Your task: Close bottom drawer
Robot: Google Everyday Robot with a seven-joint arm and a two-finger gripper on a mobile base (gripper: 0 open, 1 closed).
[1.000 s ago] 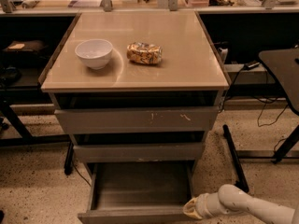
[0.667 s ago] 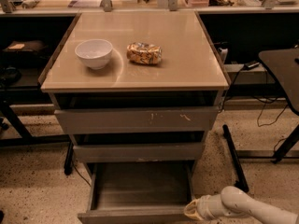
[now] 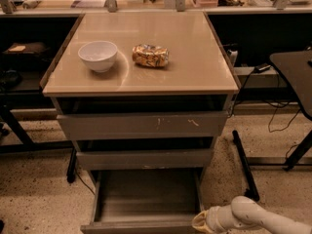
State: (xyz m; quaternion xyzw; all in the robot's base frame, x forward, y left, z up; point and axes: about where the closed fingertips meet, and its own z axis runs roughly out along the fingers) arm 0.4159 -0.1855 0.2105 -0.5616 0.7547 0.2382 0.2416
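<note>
The bottom drawer [image 3: 146, 199] of the grey metal cabinet is pulled far out, showing its grey tray interior. Its plain front [image 3: 141, 226] lies at the lower edge of the camera view. My gripper [image 3: 201, 222] is at the bottom right, right at the drawer front's right end, on a white arm [image 3: 253, 218] coming in from the right. Above are the mid-width plain drawer front [image 3: 145, 158] and the widest drawer front with pale scratches [image 3: 141, 125], both slightly out.
A white bowl [image 3: 98, 55] and a snack bag [image 3: 150, 55] sit on the cabinet's tan top [image 3: 146, 77]. A dark table [image 3: 295, 77] with legs and cables stands at the right. A black leg [image 3: 243, 165] lies on the speckled floor beside the cabinet.
My gripper and arm have stayed almost still at the drawer front's right end. The bottom drawer remains pulled out.
</note>
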